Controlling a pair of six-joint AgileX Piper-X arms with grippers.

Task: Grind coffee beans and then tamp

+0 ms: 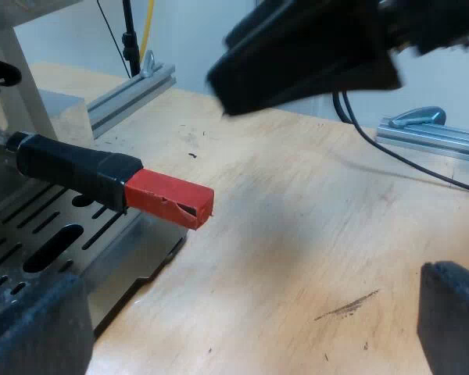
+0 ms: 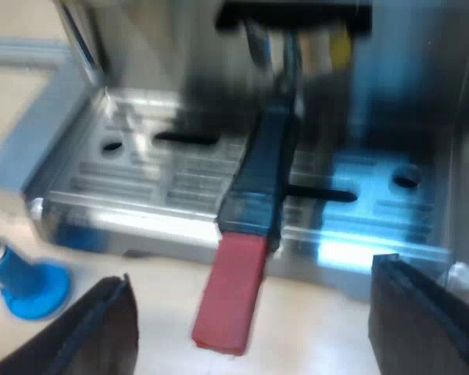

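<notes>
The holder's dark handle sticks out from the espresso machine's front over the drip tray, and its red end reaches past the tray's edge. My right gripper is open, with a finger on each side of the red end and not touching it. My left gripper is open low over the wooden table, a little way from the red end, with nothing between its fingers. A black part of the other arm hangs above that end. A blue tamper stands on the table by the tray's corner.
The slotted metal drip tray lies under the handle. Aluminium rails run along the wooden table's far edge, and a black cable crosses near one of them.
</notes>
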